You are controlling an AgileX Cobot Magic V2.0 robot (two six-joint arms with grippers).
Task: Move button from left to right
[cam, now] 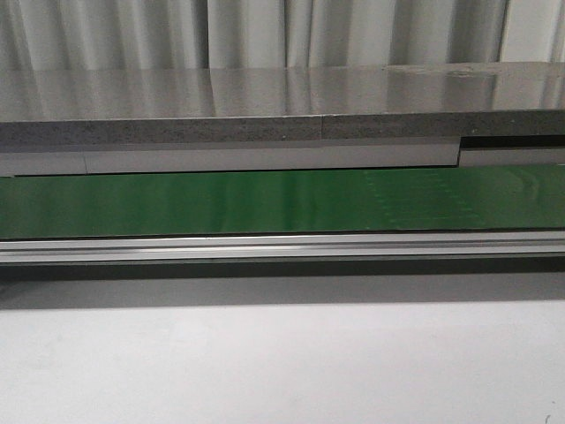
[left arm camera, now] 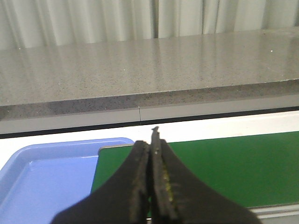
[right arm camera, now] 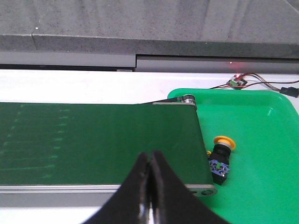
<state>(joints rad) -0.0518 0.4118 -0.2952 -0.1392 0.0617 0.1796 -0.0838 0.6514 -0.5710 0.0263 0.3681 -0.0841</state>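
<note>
Lying in green tray (right arm camera: pixel 271 121), button (right arm camera: pixel 220 157) beside belt (right arm camera: pixel 98 140) end

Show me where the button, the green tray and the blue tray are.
button (right arm camera: pixel 224 140), right wrist view, on its yellow cap.
green tray (right arm camera: pixel 261 121), right wrist view, on bare floor.
blue tray (left arm camera: pixel 46 182), left wrist view, on bare floor.
</note>
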